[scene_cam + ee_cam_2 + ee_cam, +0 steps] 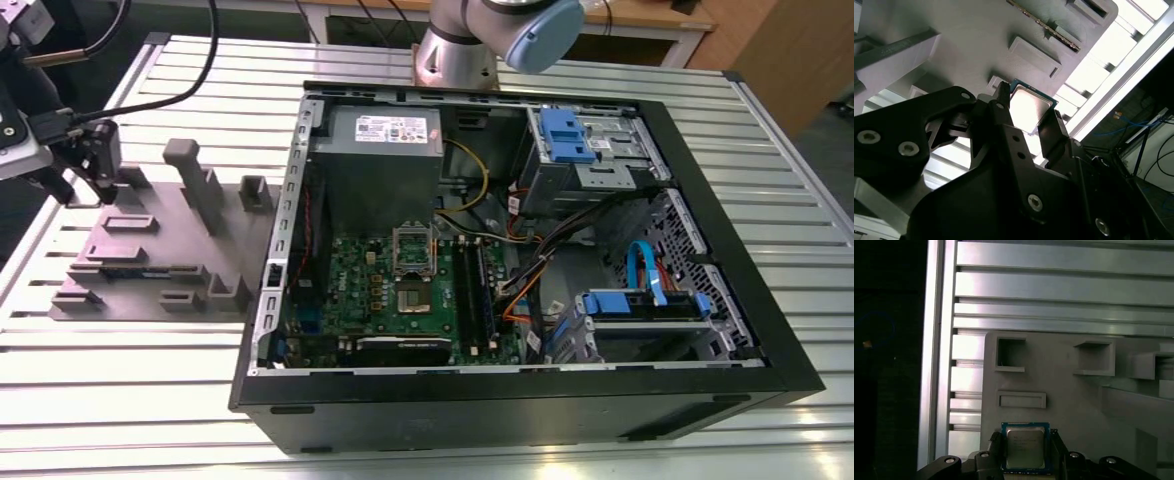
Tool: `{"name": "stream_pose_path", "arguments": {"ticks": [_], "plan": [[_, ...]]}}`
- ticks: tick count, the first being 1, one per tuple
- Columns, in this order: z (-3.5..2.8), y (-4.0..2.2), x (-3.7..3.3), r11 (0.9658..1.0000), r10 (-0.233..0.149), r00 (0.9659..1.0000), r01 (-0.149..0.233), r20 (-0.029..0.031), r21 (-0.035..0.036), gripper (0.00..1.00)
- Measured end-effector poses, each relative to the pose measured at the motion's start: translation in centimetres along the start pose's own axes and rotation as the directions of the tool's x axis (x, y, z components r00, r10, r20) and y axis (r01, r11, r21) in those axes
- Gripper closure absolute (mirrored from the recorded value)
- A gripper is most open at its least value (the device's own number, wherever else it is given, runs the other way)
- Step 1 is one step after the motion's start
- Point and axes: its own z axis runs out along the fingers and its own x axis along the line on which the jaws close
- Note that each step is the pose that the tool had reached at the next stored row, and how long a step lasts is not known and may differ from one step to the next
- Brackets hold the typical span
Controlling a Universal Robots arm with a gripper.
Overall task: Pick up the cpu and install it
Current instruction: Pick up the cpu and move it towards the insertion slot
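Observation:
The cpu (1025,447), a small square chip with a shiny metal top and a dark green rim, sits between my two black fingers in both wrist views (1029,107). My gripper (1026,452) is shut on its two opposite edges. In the exterior view my gripper (83,185) hangs at the far left, over the back corner of the grey-purple fixture block (147,250). The open computer case holds the green motherboard with its metal socket frame (414,262), well off to the exterior view's right of my gripper.
The black computer case (534,400) lies open on a slatted aluminium table (120,370). Tall posts (200,185) rise from the fixture beside my gripper. Cables, blue drive brackets (567,135) and a power supply (380,140) crowd the case.

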Motion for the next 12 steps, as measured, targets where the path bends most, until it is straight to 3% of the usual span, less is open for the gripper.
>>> {"name": "stream_pose_path", "arguments": {"ticks": [12], "plan": [[-0.78, 0.03, -0.01, 1.0, 0.0, 1.0, 0.0, 0.0, 0.0, 0.53]]}}
